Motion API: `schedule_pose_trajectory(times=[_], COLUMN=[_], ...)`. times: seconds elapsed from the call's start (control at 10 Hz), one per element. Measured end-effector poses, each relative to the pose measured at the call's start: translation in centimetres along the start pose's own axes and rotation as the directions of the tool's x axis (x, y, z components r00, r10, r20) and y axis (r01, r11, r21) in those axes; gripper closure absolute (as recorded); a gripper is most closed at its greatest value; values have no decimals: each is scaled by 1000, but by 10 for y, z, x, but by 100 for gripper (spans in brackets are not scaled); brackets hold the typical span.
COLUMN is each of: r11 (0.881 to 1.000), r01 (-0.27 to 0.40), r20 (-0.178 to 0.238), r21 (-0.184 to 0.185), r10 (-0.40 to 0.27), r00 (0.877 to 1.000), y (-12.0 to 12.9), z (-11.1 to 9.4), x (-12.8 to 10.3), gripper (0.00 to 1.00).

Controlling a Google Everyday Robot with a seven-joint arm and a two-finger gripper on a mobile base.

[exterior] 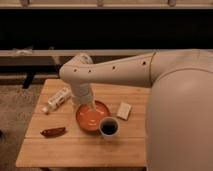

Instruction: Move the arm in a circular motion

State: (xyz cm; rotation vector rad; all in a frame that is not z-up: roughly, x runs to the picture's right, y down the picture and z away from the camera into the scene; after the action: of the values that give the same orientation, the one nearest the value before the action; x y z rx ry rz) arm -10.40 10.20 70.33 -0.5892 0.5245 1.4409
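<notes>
The cream-white arm [150,75] reaches in from the right, bends at a rounded elbow [75,75] and points down over the wooden table [70,150]. Its narrow tip, the gripper [93,106], hangs well above the orange bowl [90,120], over the bowl's upper middle. The fingers are hidden from this angle.
A dark cup [109,128] stands at the bowl's lower right. A white block [124,110] lies to the right, a white bottle [56,99] lies at the left, and a dark red packet [53,132] lies at the front left. A dark shelf runs behind the table.
</notes>
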Motion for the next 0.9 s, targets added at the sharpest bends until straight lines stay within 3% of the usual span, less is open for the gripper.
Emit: schedule_pose_trajectory(times=[0.7, 0.9], r11=[1000, 997], r01=[3, 70], r20=[0, 22], r21=[0, -12], r10=[-3, -70], r00=[1000, 997], y=[0, 15], z=[0, -5], x=[0, 4], gripper=[35, 35])
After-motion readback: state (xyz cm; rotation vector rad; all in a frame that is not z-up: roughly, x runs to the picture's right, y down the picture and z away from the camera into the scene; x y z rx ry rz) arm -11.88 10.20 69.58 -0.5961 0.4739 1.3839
